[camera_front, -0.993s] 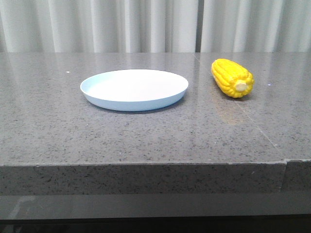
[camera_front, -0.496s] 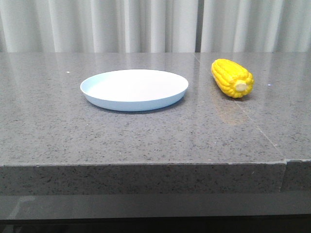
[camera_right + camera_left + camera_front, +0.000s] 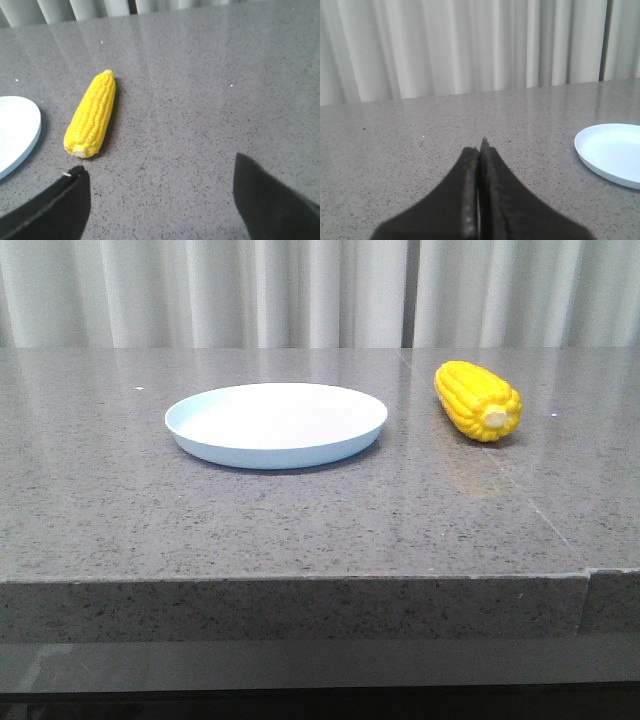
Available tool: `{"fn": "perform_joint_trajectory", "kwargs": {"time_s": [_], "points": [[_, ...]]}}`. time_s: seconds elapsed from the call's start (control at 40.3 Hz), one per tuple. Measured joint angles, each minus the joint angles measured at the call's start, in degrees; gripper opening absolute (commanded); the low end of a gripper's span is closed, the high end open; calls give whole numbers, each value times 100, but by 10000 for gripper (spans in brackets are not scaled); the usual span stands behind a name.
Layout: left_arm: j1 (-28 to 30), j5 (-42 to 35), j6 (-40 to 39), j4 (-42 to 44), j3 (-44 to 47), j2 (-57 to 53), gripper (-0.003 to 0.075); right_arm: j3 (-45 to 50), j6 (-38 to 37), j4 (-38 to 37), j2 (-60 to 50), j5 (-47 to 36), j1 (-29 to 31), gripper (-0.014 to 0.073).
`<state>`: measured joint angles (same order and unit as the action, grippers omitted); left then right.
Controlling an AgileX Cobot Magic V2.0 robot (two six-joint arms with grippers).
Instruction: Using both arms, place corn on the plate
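From my remote station, the front view shows a grey speckled stone table [image 3: 300,530], polished enough to carry soft reflections, with a thick squared front edge and a fine seam running diagonally at lower right. Pale pleated curtains [image 3: 200,290] fill the whole upper band of the frame. The plate [image 3: 276,424], round, shallow, smooth and light blue with a low raised rim, sits at centre left. The corn [image 3: 477,400], bright yellow with ridged kernel rows and a cream stub end turned toward the camera, lies on the bare stone at upper right, near the plate but clear of its rim. Neither arm appears in this view. In the left wrist view I see the left gripper [image 3: 480,150], matte black, with its two prongs pressed together and holding nothing. In the right wrist view the right gripper [image 3: 160,200] has its angular prongs spread wide apart, above the table, short of the cob's stub end.
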<state>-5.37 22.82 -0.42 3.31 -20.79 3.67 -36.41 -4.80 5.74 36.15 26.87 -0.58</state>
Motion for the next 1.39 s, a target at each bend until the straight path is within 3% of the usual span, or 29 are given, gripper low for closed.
{"fn": "perform_joint_trajectory", "kwargs": {"time_s": [0.372, 0.695, 0.993, 1.191, 1.291, 1.39], "points": [[0, 0, 3, 0, 0, 0, -20, -1960, 0, 565, 2944, 802, -16, 611], [0, 0, 3, 0, 0, 0, -20, -3498, 0, 848, 5059, 1113, -738, 611], [0, 0, 3, 0, 0, 0, -20, -4626, 0, 1049, 6481, 1489, -989, 611], [0, 0, 42, 0, 0, 0, -20, -4870, 0, 1071, 6904, 1557, -1000, 608], [0, 0, 42, 0, 0, 0, -20, -4880, 0, 1071, 6986, 1571, -1000, 526], [0, 0, 42, 0, 0, 0, -20, -4880, 0, 1071, 6986, 1607, -1000, 345]]}}
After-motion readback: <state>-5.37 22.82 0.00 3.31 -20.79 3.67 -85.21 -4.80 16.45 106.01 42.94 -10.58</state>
